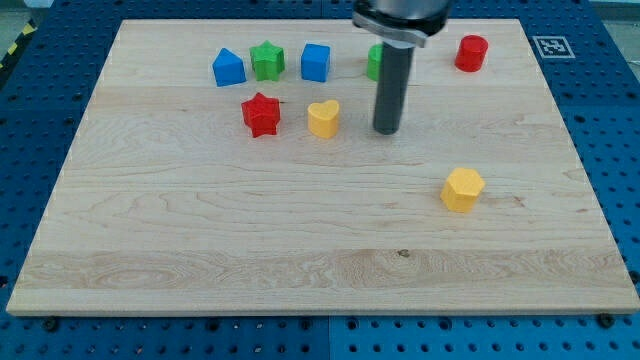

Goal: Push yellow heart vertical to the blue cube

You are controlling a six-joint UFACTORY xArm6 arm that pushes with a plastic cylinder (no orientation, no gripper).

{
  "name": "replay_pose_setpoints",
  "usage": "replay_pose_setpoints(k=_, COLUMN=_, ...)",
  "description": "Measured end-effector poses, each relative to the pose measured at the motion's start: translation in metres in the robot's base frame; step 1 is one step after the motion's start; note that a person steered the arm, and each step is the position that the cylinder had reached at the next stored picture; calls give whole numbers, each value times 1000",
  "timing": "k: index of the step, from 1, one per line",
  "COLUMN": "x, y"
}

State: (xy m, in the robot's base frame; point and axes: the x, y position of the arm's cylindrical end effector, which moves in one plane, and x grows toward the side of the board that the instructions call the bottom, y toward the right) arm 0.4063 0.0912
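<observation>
Nearest the bottom of the frame the wooden bench (pixel 200 250) lies bare; the first thing up from there is a yellow hexagonal block (pixel 462 189) at lower right, well apart from the rest.

Above it, around mid-frame, sits the yellow heart (pixel 323 118), with a red star (pixel 261 114) near it on the left. My tip (pixel 386 130) stands just to the heart's right, apart from it, not touching. The end effector is a plain rod: it has nothing to open or close and holds nothing.

The heart looks small, light and rigid, so I judge it will slide readily on the smooth wood but may spin if struck off-centre; its lobed outline gives little flat face. There is no taking hold of it, only pushing, best against the middle of a side.

Farther up runs a row: a blue house-shaped block (pixel 228 68), a green star (pixel 267 60), the blue cube (pixel 316 61), a green block (pixel 373 62) mostly hidden behind the rod, and a red cylinder (pixel 471 52) at upper right.

The heart already lies nearly straight below the blue cube, so only a slight nudge seems needed. The red star is the closest thing a leftward push could disturb.
</observation>
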Motion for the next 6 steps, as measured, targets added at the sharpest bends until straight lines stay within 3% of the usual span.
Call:
replay_pose_setpoints(k=3, x=106, y=124)
replay_pose_setpoints(k=6, x=128, y=97)
